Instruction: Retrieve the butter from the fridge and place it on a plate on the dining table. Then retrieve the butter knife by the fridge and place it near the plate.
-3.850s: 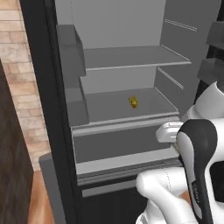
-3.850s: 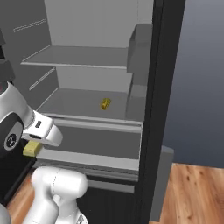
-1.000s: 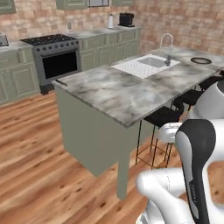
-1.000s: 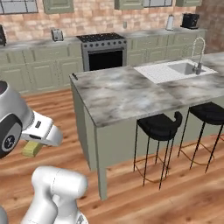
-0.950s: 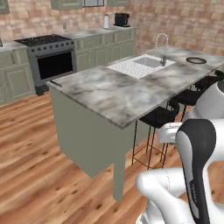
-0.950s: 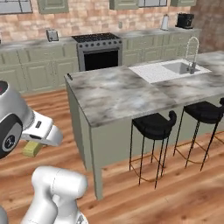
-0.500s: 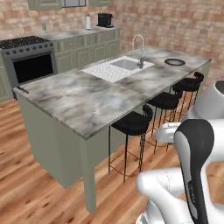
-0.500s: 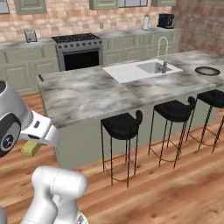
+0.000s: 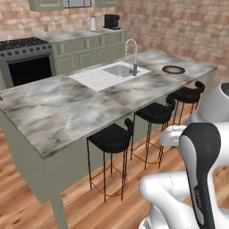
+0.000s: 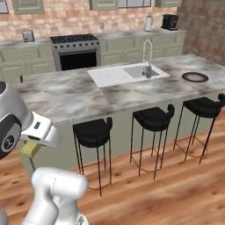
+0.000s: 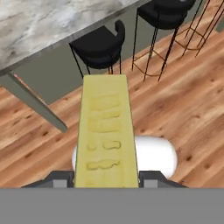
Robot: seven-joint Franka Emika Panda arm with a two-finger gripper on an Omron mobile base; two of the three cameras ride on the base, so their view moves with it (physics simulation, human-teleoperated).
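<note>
My gripper [image 11: 106, 178] is shut on the butter [image 11: 106, 131], a pale-yellow stick that juts forward between the dark fingertips [image 11: 61, 177] over the wooden floor. From the right base view the butter [image 10: 28, 149] hangs under the white hand at lower left. The dining table [image 10: 79, 96] stretches ahead with its grey marbled top [image 9: 53, 107]. The dark-brown plate [image 10: 195, 77] lies bare near the table's far right end [image 9: 173, 69], well away from the gripper. The fridge is out of view.
An inset sink with a tap [image 10: 136, 71] sits mid-table. Three black stools [image 10: 93, 131] line the near side of the island [image 9: 112, 136], between me and the top. A stove [image 10: 74, 52] and wall counter stand behind. Wooden floor lies below.
The base has driven and turned from the open fridge to the island, so the whole scene shifted; the plate end has come nearer. The butter stays in the gripper.
</note>
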